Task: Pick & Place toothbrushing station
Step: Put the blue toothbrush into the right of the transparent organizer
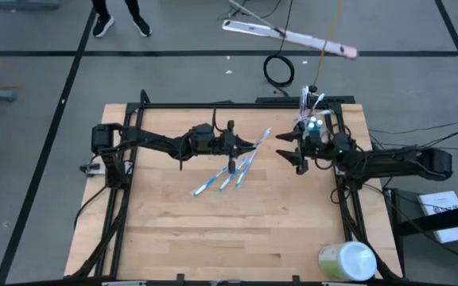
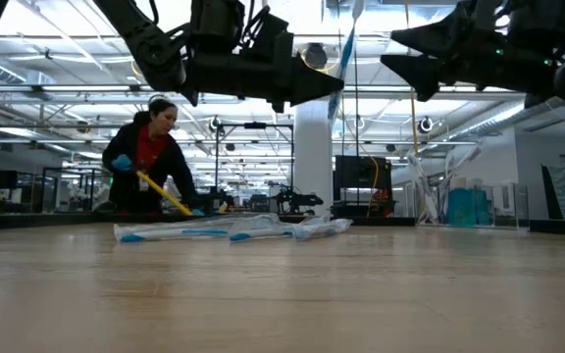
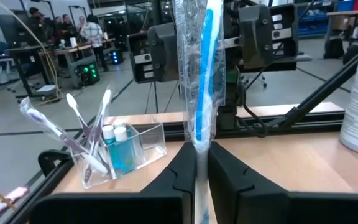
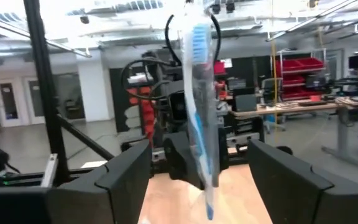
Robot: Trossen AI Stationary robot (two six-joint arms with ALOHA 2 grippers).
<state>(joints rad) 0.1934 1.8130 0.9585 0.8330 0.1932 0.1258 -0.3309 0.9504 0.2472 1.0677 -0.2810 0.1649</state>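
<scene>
My left gripper hangs above the table's middle, shut on a blue toothbrush in a clear wrapper. The toothbrush slants up toward my right gripper, which is open and level, with the brush end standing before its spread fingers. A clear plastic cup at the table's far right holds white and purple toothbrushes and white-capped tubes of teal liquid; it also shows in the high view. Several wrapped toothbrushes lie flat on the table below my left gripper. My left gripper pinches the wrapped toothbrush's handle between its two fingers, near the lower end. The fingers lie across the handle and come from the table's left. The toothbrush is lifted clear of the table, its brush end tilted up and to the right.
A large pale green-and-white round container lies at the table's near right corner. A black frame runs along the table's far and side edges. A person works beyond the table with a yellow tool.
</scene>
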